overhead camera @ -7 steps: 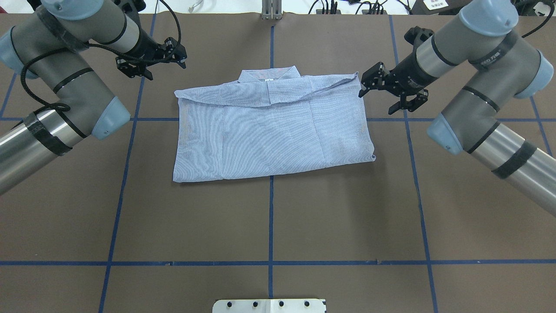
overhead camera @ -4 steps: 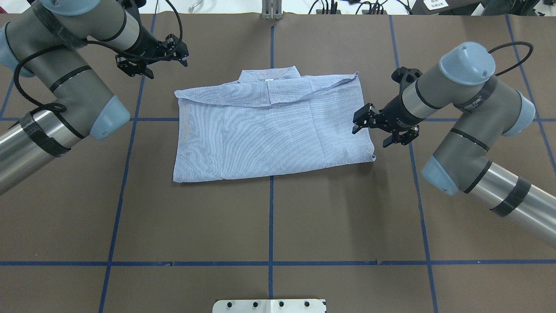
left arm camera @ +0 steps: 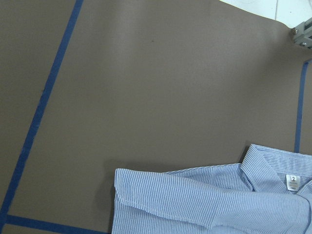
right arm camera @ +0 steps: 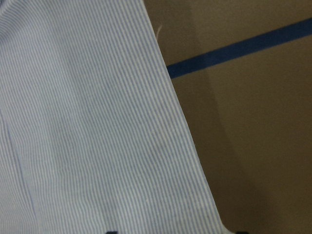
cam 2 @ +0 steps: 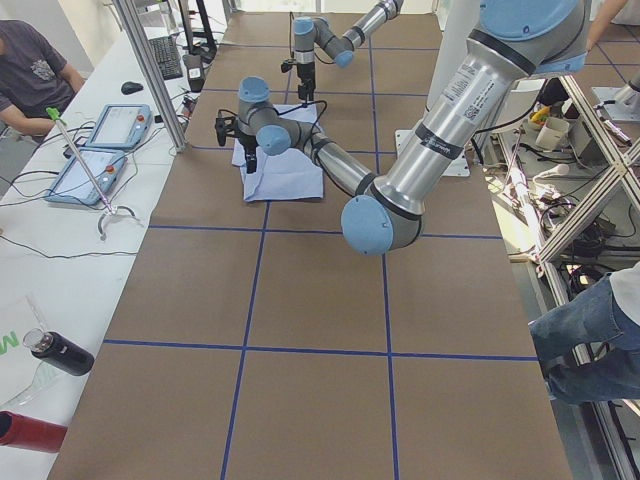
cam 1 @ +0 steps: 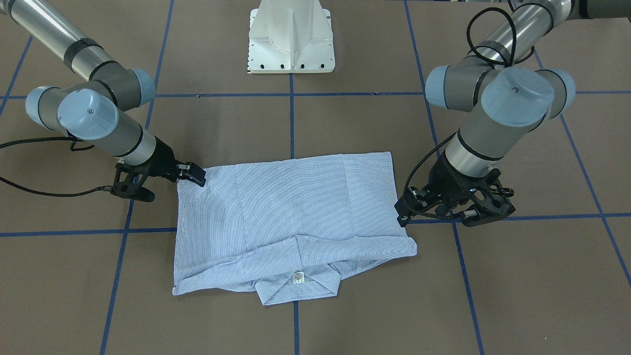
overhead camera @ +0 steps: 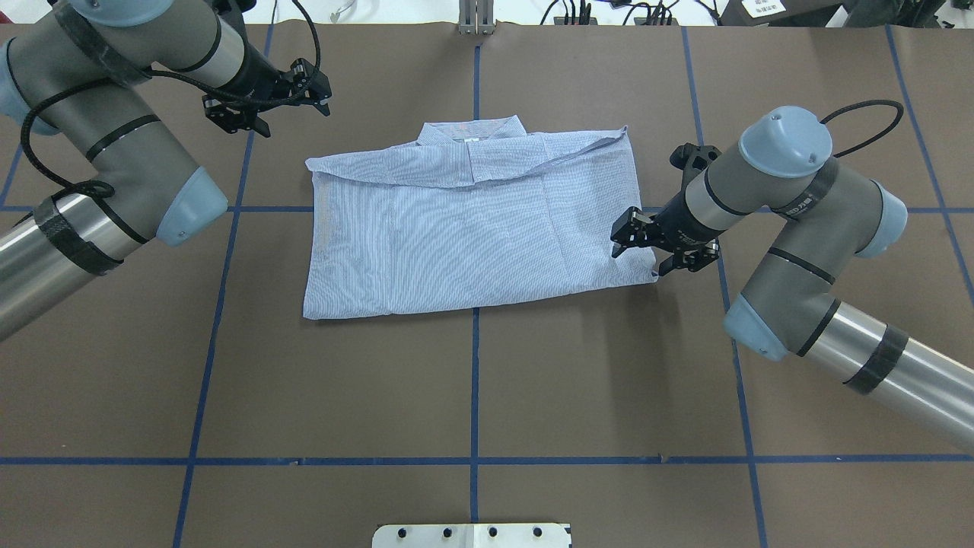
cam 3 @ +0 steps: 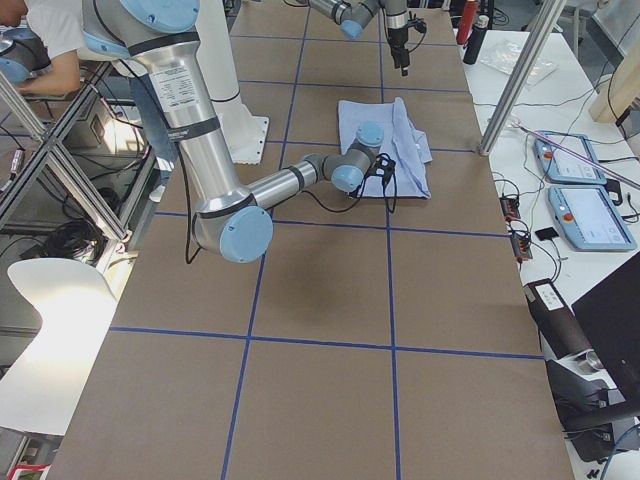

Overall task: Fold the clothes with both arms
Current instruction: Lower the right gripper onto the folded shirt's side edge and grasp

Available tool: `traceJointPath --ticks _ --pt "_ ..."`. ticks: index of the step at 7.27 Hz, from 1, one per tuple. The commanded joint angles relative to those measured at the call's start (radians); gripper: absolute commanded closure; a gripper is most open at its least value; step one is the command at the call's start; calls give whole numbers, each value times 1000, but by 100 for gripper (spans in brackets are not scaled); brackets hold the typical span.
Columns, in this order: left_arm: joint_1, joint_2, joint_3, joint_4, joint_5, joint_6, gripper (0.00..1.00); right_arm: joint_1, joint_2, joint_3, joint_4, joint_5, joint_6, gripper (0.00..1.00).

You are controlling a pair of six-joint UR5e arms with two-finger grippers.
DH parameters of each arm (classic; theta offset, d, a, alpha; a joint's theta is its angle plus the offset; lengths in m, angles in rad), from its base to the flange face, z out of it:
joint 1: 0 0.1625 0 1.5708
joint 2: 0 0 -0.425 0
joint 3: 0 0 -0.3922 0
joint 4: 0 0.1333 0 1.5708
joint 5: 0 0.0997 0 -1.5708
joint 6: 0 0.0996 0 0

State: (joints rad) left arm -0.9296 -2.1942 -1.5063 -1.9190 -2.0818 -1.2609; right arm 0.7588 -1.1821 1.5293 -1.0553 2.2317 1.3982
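Note:
The striped shirt [overhead camera: 472,228] lies folded flat mid-table, collar [overhead camera: 472,131] on the far side, its white label [cam 1: 297,278] showing. My right gripper [overhead camera: 643,257] is open and low at the shirt's right edge near the front right corner, one finger over the cloth and one off it. The right wrist view is filled with the striped cloth [right arm camera: 87,126] and its edge. My left gripper [overhead camera: 289,114] hangs open above the bare table beyond the shirt's far left corner [left arm camera: 122,178], holding nothing. In the front-facing view the left gripper [cam 1: 438,217] is on the right and the right gripper [cam 1: 170,187] on the left.
Blue tape lines [overhead camera: 472,460] cross the brown table cover. The white pedestal base [cam 1: 291,39] stands at the robot's edge. A person [cam 2: 30,70] sits beside tablets on the side bench past the far end.
My right gripper has travelled from the shirt's far right corner along the right edge to the front right corner and come down. The left gripper has barely shifted.

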Motion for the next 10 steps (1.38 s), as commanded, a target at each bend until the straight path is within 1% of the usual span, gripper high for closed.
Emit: traceJointPath --ticks 1,3,5,6,7,8,10 --pt "0 1 0 0 0 0 0 -1 -1 -1 0 6 -4 46" --pt "0 1 1 0 0 0 0 2 -1 2 5 0 -1 100" --pt "0 1 0 0 0 0 0 4 -4 15 9 15 -4 100" --pt "-2 1 0 3 0 -2 0 8 -19 52 12 35 -8 100" --pt "-2 1 0 9 0 -2 0 8 -65 128 24 81 -8 100" --pt "-2 8 -2 8 0 -2 0 7 -121 222 24 95 -7 100" --pt "-2 10 -2 8 0 -2 0 -34 -239 351 43 103 -8 100"
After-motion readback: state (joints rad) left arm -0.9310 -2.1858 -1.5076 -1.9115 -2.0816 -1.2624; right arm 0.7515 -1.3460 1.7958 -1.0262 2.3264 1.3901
